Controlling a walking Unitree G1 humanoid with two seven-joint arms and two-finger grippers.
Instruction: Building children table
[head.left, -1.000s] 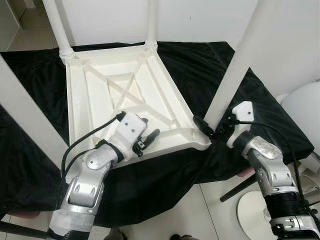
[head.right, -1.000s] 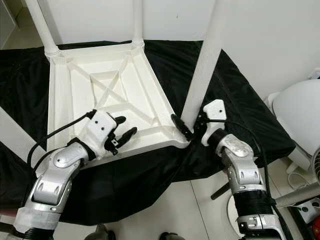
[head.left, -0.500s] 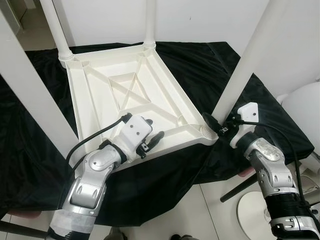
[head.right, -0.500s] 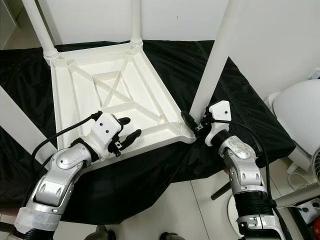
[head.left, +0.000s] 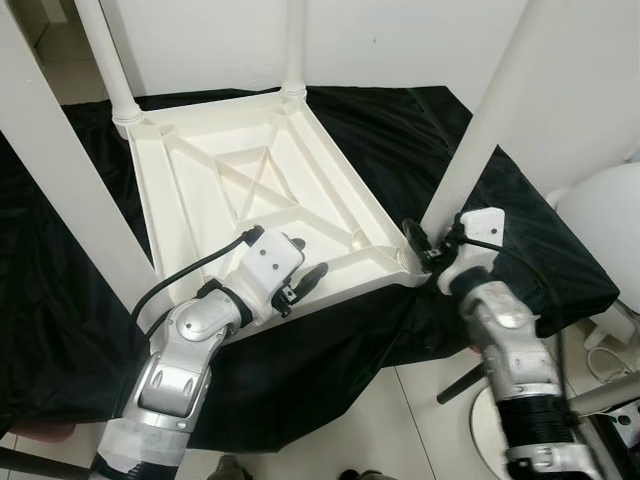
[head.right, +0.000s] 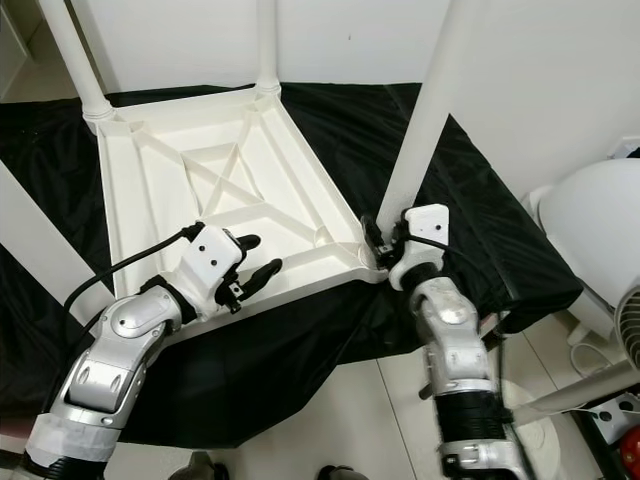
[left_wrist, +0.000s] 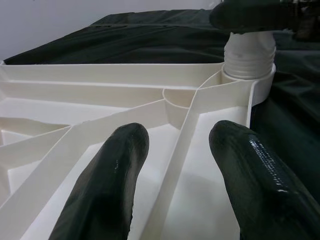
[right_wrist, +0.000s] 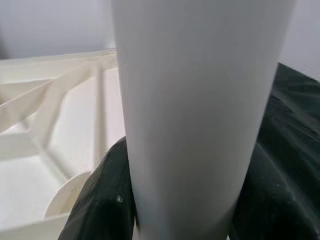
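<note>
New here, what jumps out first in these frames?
An upside-down white plastic table top, ribbed underside up, lies on a black cloth with white legs rising from its corners. The right claw is clamped around the near right leg just above its socket. The left claw rests open over a rib at the near edge.

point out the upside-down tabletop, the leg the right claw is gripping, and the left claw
tabletop (head.left: 250, 175), left eye view, crossed ribs of its underside
table leg (head.left: 480, 135), left eye view, middle of the shaft
left claw (head.left: 308, 275), left eye view, between its fingertips
</note>
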